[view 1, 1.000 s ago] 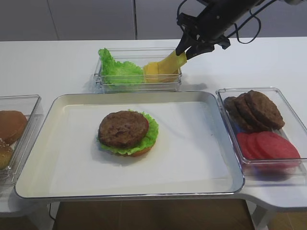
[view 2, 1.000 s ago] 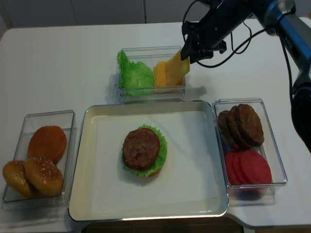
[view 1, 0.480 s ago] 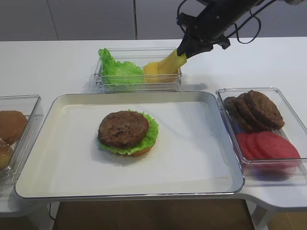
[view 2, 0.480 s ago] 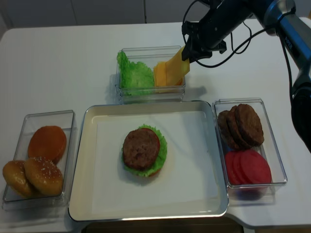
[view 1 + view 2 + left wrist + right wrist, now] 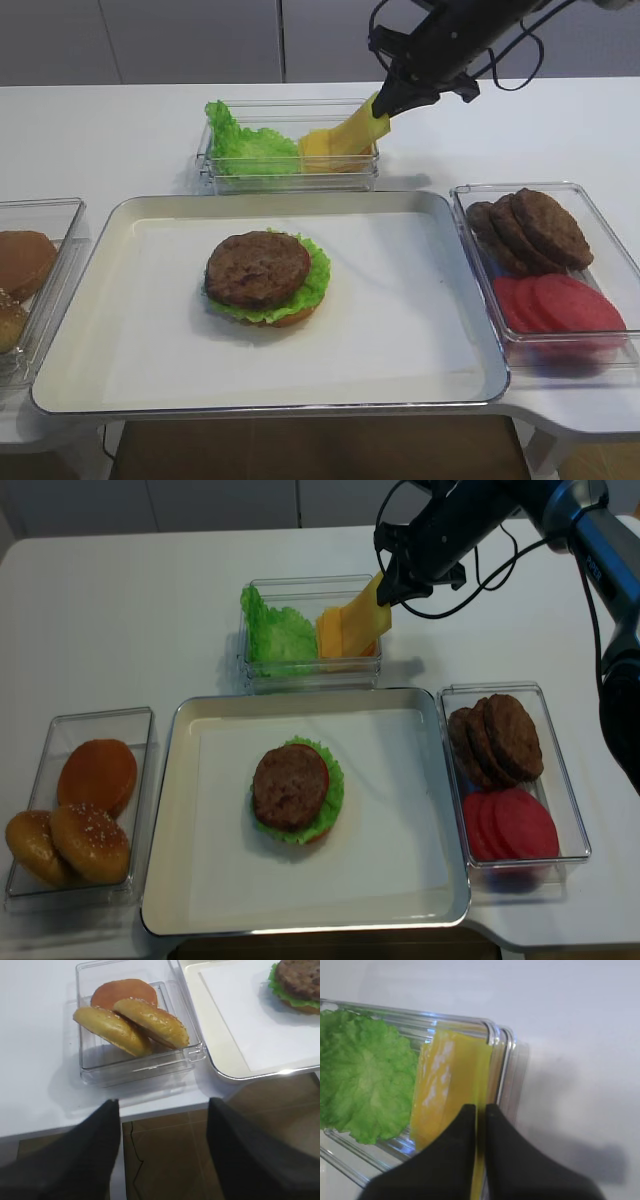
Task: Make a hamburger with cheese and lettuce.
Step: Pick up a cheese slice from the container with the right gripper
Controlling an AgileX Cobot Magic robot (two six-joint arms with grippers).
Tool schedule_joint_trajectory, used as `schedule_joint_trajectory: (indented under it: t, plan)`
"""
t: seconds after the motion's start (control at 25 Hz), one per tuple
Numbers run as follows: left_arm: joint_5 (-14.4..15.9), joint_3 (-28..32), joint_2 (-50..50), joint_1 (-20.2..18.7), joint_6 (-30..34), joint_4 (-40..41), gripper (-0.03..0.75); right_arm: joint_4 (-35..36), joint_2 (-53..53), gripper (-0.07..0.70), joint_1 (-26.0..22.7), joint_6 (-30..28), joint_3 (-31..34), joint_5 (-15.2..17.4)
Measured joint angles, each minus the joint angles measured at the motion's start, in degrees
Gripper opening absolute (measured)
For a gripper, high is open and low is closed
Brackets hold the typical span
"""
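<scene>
Now, cheese (image 5: 357, 131) slice clamped edgewise between right gripper (image 5: 383, 102) jaws.

Pale yellow square cheese slice (image 5: 355, 131); bright green ruffled lettuce leaf (image 5: 247, 150); dark brown grilled patties (image 5: 528, 231) at three o'clock; red tomato rounds (image 5: 558, 303).

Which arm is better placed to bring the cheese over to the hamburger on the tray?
The right. Its gripper is already shut on a cheese slice at the back container, while the left gripper hangs open off the table edge near the buns, far from it.
</scene>
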Motion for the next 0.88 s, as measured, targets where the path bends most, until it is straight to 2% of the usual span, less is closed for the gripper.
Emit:
schedule_joint_trajectory:
  t: [0.52, 0.88]
  plan:
    - [0.00, 0.00, 0.00, 0.00, 0.00, 0.00, 0.414, 3.87, -0.37, 0.048, 0.00, -0.20, -0.24, 1.56]
    - [0.00, 0.00, 0.00, 0.00, 0.00, 0.00, 0.414, 3.92, -0.90, 0.048, 0.00, -0.20, -4.22, 4.34]
